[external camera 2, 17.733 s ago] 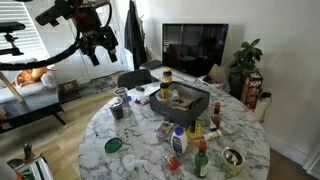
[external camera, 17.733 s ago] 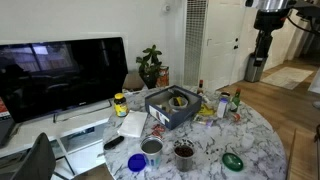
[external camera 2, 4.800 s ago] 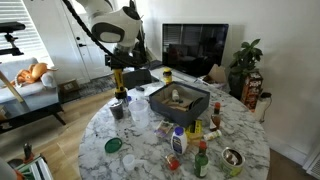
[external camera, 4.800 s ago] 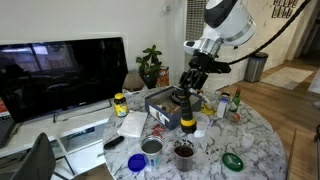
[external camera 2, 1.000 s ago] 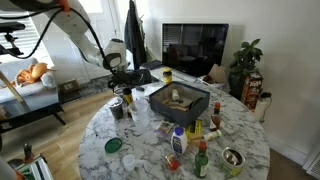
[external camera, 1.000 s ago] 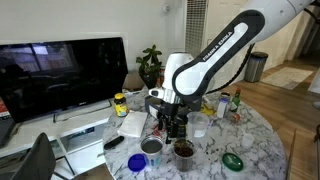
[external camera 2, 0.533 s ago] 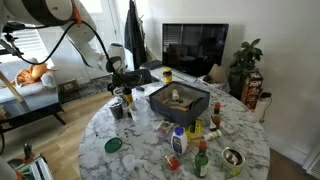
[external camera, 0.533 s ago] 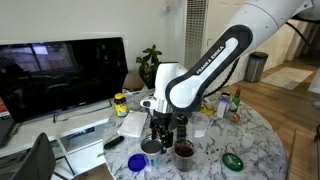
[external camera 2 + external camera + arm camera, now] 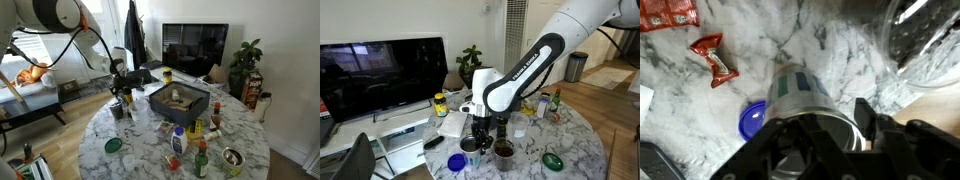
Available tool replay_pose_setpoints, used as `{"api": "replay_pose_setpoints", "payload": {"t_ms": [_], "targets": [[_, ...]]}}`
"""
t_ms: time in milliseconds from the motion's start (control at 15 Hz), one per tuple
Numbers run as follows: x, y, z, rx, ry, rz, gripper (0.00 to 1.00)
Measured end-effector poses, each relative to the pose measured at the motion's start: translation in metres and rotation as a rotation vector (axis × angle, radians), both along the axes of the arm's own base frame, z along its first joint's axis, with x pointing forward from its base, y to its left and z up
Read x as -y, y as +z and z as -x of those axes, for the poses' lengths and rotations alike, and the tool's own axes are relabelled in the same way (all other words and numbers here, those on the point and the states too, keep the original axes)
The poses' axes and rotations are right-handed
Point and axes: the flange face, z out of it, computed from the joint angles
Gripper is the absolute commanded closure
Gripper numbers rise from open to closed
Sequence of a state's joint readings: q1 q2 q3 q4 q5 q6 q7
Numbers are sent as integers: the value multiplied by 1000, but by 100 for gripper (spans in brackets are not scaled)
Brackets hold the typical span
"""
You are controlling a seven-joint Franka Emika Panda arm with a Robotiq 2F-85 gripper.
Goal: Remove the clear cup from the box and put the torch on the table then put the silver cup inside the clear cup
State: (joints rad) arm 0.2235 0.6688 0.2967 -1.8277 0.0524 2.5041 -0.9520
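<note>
At the upper left of the wrist view two red wrappers (image 9: 714, 58) lie on the marble table (image 9: 820, 30). Below them, left of centre, a blue lid (image 9: 752, 120) sits just beside the silver cup (image 9: 802, 92), which stands upright in the middle of the frame. The gripper (image 9: 815, 138) hangs right over that cup with its jaws straddling the rim, one on each side. Whether they press the metal or merely flank it I cannot tell (the gripper body hides the contact). At the upper right stands a dark brown cup (image 9: 925, 40), on the table, near the silver one but apart from it. The likely trouble, as I judge it, is that a shiny hard wall may slip or tip in a shallow pinch. A tilted cup carried rightward could then strike the clear cup's rim and topple it. Room is tight low down: the lid is on the left, the dark brown cup (image 9: 504, 151) stands close on the right in an exterior view, and the table's near edge is not far off. Upward is free, so lifting well before crossing looks safest. The torch I cannot pick out.
</note>
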Motion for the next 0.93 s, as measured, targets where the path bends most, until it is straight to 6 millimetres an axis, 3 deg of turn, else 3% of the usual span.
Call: {"api": "replay_pose_setpoints", "payload": {"t_ms": [133, 533, 733, 933], "targets": [[1, 3, -3, -3, -3, -4, 99], [-10, 23, -8, 14, 5, -38, 99], [-23, 61, -8, 58, 22, -75, 99], [-25, 123, -9, 143, 20, -105, 99]]}}
